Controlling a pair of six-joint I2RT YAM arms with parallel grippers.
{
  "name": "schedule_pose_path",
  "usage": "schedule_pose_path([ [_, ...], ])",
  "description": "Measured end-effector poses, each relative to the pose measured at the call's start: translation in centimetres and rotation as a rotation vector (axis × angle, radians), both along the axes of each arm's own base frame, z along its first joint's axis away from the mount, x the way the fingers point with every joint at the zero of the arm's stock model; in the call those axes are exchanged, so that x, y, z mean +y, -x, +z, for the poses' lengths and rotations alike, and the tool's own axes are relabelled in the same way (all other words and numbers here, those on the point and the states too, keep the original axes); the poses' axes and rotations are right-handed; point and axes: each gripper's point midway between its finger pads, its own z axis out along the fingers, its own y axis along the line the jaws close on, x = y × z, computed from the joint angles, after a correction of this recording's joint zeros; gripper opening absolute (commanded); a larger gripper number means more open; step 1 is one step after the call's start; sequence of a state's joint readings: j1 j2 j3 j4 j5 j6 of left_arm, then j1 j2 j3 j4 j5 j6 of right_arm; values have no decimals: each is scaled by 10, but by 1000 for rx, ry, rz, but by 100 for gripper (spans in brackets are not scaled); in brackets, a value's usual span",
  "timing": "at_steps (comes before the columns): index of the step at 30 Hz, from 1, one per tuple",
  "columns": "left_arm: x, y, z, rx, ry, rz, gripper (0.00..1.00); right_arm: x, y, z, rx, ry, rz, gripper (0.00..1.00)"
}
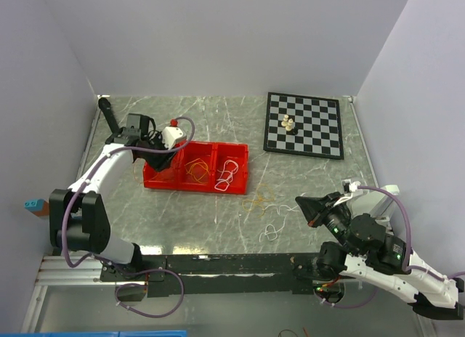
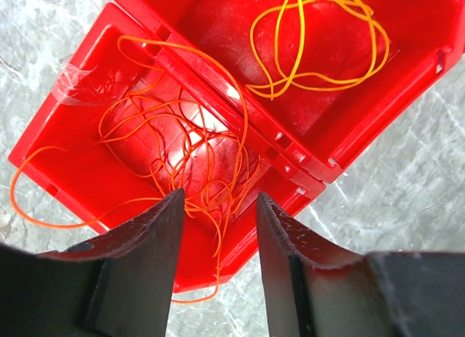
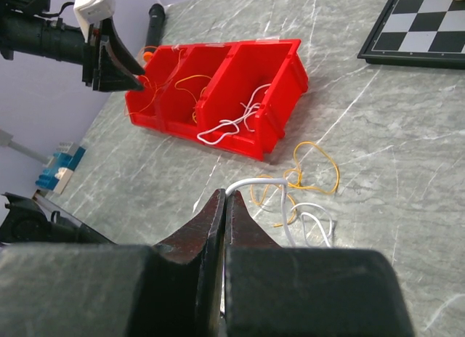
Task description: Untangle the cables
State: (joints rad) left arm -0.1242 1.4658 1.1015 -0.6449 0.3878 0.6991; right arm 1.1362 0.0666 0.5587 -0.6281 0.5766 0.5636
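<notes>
Left wrist: left hand (image 2: 218, 200) apart astride orange cables (image 2: 195, 142), strands partly hidden behind it; right wrist: right hand (image 3: 224, 197) together.

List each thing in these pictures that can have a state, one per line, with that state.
left tool: open, over the orange cable.
right tool: shut, apparently pinching the loose white cable.
orange cable: tangled, in the end compartment of the red bin.
yellow cable: looped, middle compartment.
binned white cable: draped over the rim.
loose yellow cable: tangled on the table.
chess pieces: clustered on the chessboard.
</notes>
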Motion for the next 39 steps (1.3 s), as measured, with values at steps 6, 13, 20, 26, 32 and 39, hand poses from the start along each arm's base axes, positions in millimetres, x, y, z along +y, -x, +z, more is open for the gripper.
schedule_pose_path([
  [6,5,1,-12,28,-25,-25,43,0,0,-1,2,4,0,0],
  [13,7,-2,-13,18,-35,-39,19,0,0,-1,2,4,0,0],
  [20,7,-10,-21,15,-33,-35,18,1,0,-1,4,7,0,0],
  [26,8,-6,-29,29,-35,-35,13,0,-1,-1,3,7,-6,0],
  [32,9,-7,-40,27,-36,-19,7,0,-1,-1,3,7,-7,0],
  [39,15,-2,-63,33,-52,11,7,-1,-1,-1,6,-1,-9,0],
])
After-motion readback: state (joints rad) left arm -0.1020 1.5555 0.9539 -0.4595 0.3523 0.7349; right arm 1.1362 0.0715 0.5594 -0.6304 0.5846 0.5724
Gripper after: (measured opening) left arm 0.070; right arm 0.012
